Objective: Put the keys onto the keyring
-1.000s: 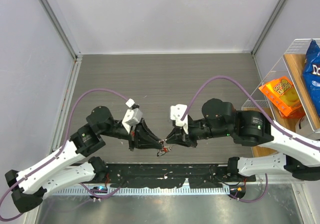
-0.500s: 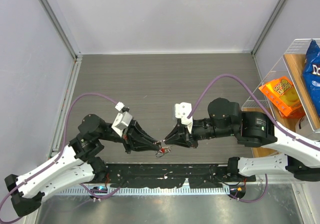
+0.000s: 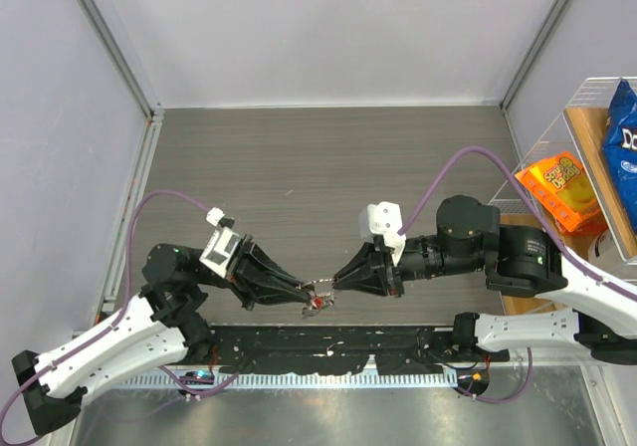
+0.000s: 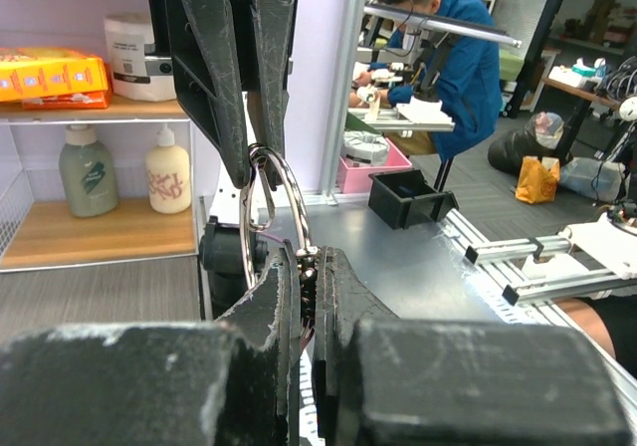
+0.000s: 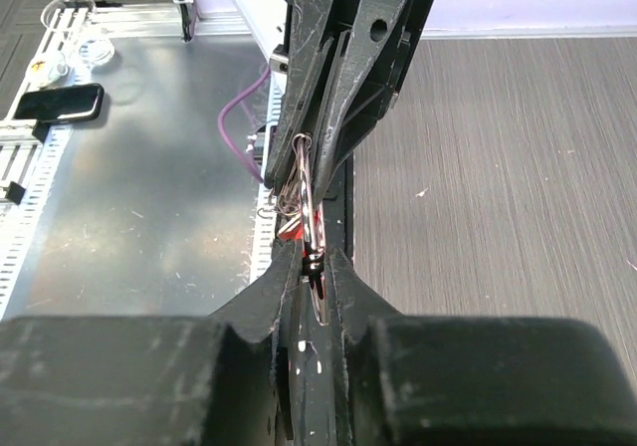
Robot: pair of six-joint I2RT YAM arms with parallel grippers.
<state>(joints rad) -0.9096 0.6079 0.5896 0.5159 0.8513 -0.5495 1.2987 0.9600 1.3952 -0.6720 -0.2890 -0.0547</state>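
Observation:
My two grippers meet tip to tip above the table's near edge. The keyring (image 3: 321, 289) hangs between them, a thin silver ring. My left gripper (image 3: 307, 293) is shut on one side of it, and in the left wrist view the keyring (image 4: 271, 207) rises from that gripper (image 4: 309, 264). My right gripper (image 3: 336, 287) pinches the opposite side. The right wrist view looks along the keyring (image 5: 312, 212), edge-on in my right gripper (image 5: 314, 263). A red-headed key (image 5: 289, 231) dangles on the ring with some thin wire loops beside it. From above the red key (image 3: 316, 305) shows just below the tips. Any other keys are out of view.
A wire basket (image 3: 557, 142) at the right edge holds an orange snack bag (image 3: 562, 192) and a blue one (image 3: 622, 127). A black perforated rail (image 3: 328, 351) runs along the near edge under the grippers. Grey walls close the left and back.
The left arm has drawn back to the left and its gripper now lies flatter. The right wrist has shifted right. The ring stays pinched between both tips at nearly the same spot.

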